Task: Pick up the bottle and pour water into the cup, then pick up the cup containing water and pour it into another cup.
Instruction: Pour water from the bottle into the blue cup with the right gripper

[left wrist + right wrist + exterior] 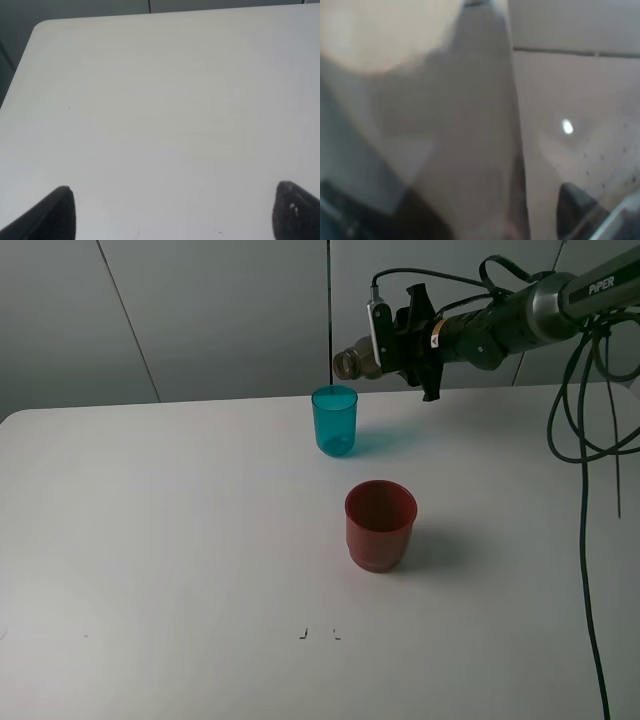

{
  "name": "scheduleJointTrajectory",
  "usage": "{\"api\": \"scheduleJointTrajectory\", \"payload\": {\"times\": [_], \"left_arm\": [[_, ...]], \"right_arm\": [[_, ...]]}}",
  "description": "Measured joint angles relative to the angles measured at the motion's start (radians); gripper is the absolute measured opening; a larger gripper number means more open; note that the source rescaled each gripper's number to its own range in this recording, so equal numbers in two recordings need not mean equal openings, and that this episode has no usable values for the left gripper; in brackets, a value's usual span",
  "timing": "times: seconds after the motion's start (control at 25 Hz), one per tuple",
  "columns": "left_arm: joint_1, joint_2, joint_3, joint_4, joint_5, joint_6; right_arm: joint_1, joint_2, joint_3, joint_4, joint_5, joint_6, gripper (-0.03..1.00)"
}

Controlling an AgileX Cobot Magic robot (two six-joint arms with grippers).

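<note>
While the right gripper (392,348) is clenched around the tall smoky grey-brown translucent plastic bottle (356,363), the bottle lies almost level in the air. Its narrow end points out over the slim teal-blue translucent plastic tumbler (334,420), just above and behind the rim. In the right wrist view the bottle (445,125) fills most of the picture as a brown blur, so the exact line of the grip cannot be read there. No stream of water can be made out, and the level in the tumbler is too hard to judge.

The wide dark red opaque plastic cup (380,525) stands upright nearer the front of the white table (150,540), apart from the tumbler. The left gripper (167,212) hangs over bare tabletop with its jaws released and wide apart, holding nothing.

The bottle looks thin-walled and light, its weight mostly whatever water is in it. It is probably smooth enough to turn in the pads and soft enough to dent under a hard squeeze. A hold around the broad body, as here, seems right, because it leaves the neck free for pouring.

The tumbler is likely lighter and slicker, and being narrow it should tip easily if nudged. It is best taken on the side wall around mid-height, with the rim left clear and the squeeze kept moderate. The red cup's broad stepped base should make it a steady target.
</note>
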Motion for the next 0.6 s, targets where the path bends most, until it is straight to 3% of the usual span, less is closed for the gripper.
{"api": "scheduleJointTrajectory", "payload": {"times": [0.6], "left_arm": [[0.000, 0.000, 0.000, 0.000, 0.000, 0.000]], "right_arm": [[0.000, 0.000, 0.000, 0.000, 0.000, -0.036, 0.00]]}}
